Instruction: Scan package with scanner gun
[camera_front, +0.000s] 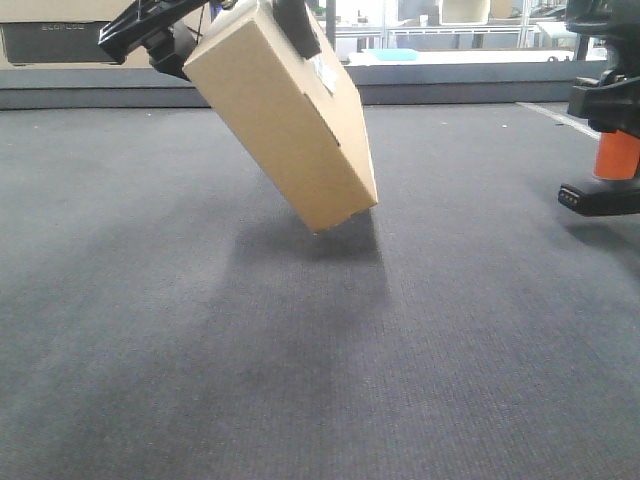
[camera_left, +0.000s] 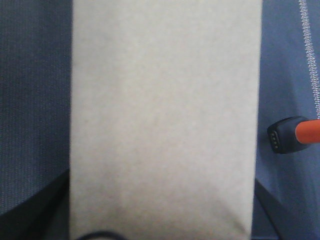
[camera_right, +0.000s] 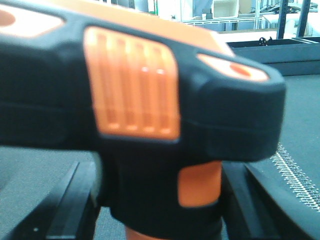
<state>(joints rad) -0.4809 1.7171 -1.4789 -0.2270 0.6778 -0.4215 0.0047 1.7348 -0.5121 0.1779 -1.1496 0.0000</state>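
A brown cardboard package (camera_front: 285, 110) hangs tilted above the grey carpet, its lower corner near the floor. My left gripper (camera_front: 225, 30) is shut on its upper end. In the left wrist view the package (camera_left: 165, 120) fills the middle of the frame and hides the fingers. My right gripper (camera_front: 610, 105) is shut on a black and orange scanner gun (camera_front: 610, 170) at the right edge, held above the carpet. The scanner gun (camera_right: 140, 115) fills the right wrist view, with dark fingers (camera_right: 75, 200) on both sides of its handle. Its base also shows in the left wrist view (camera_left: 292, 135).
Grey carpet (camera_front: 300, 350) covers the floor. A low dark ledge (camera_front: 100, 95) runs along the back, with shelving and bright windows behind it. A white stitched line (camera_left: 311, 55) crosses the carpet at the right.
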